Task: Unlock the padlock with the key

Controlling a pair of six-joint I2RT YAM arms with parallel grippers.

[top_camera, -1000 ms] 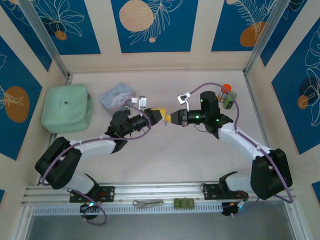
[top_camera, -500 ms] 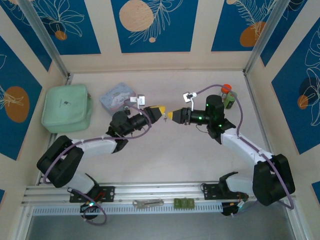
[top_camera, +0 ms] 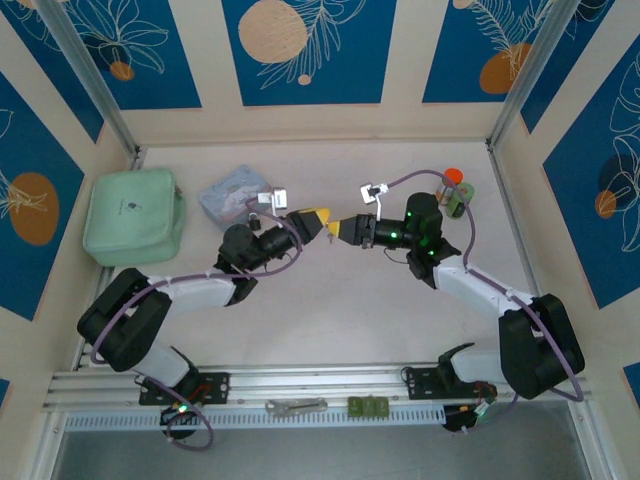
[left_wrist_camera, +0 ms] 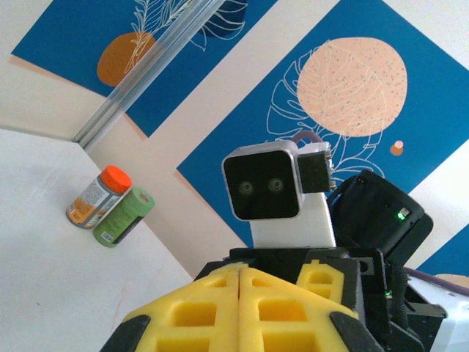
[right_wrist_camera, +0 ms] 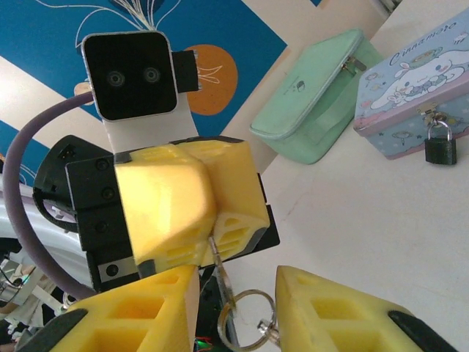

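Mid-table, my left gripper (top_camera: pixel 319 221) and right gripper (top_camera: pixel 346 230) meet tip to tip above the surface. The left gripper (right_wrist_camera: pixel 210 233) is shut on the blade of the thin silvery key (right_wrist_camera: pixel 220 270), and in its own view its yellow fingers (left_wrist_camera: pixel 212 308) press flat together. The key's ring (right_wrist_camera: pixel 245 320) hangs in the gap of my open right gripper (right_wrist_camera: pixel 236 317), touching neither yellow finger (right_wrist_camera: pixel 139 315). The tiny dark padlock (right_wrist_camera: pixel 440 144) hangs by its silvery shackle from the clasp of the pale blue tin (right_wrist_camera: pixel 407 88), behind the left gripper.
A mint green pouch (top_camera: pixel 134 215) lies at the back left, beside the blue tin (top_camera: pixel 235 192). An orange-capped bottle (top_camera: pixel 453 180) and a green one (top_camera: pixel 461 199) stand at the back right. A silver wrench-like tool (top_camera: pixel 296 406) and a green block (top_camera: pixel 367 406) lie on the front rail.
Both gripper tips have drifted slightly toward the back of the table while staying tip to tip. The right wrist shifted a little, and the left stays shut.
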